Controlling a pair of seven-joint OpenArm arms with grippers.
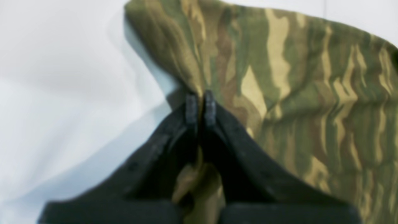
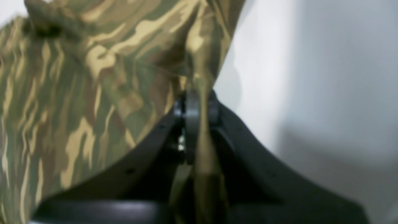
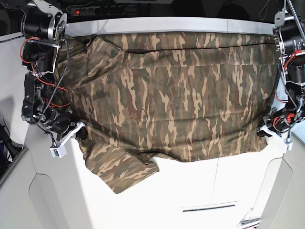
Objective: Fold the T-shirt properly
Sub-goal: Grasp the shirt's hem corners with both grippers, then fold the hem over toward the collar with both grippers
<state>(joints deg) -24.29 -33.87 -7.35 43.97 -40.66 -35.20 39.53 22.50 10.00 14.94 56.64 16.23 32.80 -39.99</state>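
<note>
The camouflage T-shirt [image 3: 176, 95] lies spread across the white table, with a sleeve at lower left. My left gripper [image 1: 201, 107] is shut on the shirt's edge [image 1: 279, 93]; in the base view it sits at the shirt's right side [image 3: 263, 131]. My right gripper [image 2: 196, 107] is shut on a pinched fold of the shirt [image 2: 93, 87]; in the base view it sits at the shirt's left side [image 3: 81, 131]. Fabric passes between both pairs of fingers.
The white table [image 3: 228, 176] carries on below the shirt's hem. A power strip [image 3: 102, 9] lies behind the far edge. Arm bodies and cables stand at both table sides [image 3: 40, 71].
</note>
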